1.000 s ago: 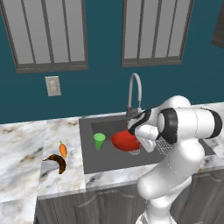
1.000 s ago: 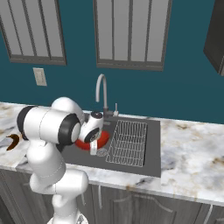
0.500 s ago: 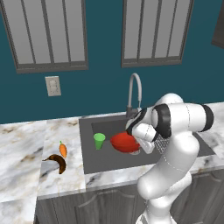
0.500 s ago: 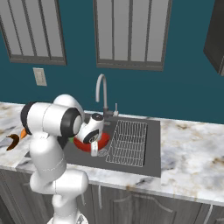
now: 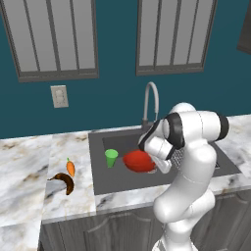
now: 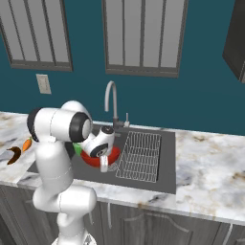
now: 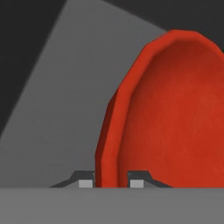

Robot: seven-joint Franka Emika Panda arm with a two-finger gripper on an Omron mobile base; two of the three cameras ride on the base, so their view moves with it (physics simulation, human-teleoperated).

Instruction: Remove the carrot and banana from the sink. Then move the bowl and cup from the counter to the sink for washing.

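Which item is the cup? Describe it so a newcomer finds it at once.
Find the dark sink set in the marble counter. At the basin's left end stands the cup, small, bright green and tapered, beside the much larger red bowl.

One carrot [image 5: 70,168] and one banana [image 5: 63,182] lie on the desk [image 5: 24,166], side by side, left of the basin. One sink [image 5: 108,179] is set into that desk, with one curved faucet [image 5: 151,100] behind it and one wire rack [image 6: 139,155] in its right part. Inside the sink there is one green cup [image 5: 111,158] and one red bowl [image 5: 138,161]. On the wall: two shuttered windows [image 5: 51,37] and one outlet plate [image 5: 60,96]. One dark upper cabinet [image 6: 237,38] hangs at the right edge. One white arm [image 5: 193,162], carrying one tool [image 7: 111,183] with two fingertips [image 7: 85,183]
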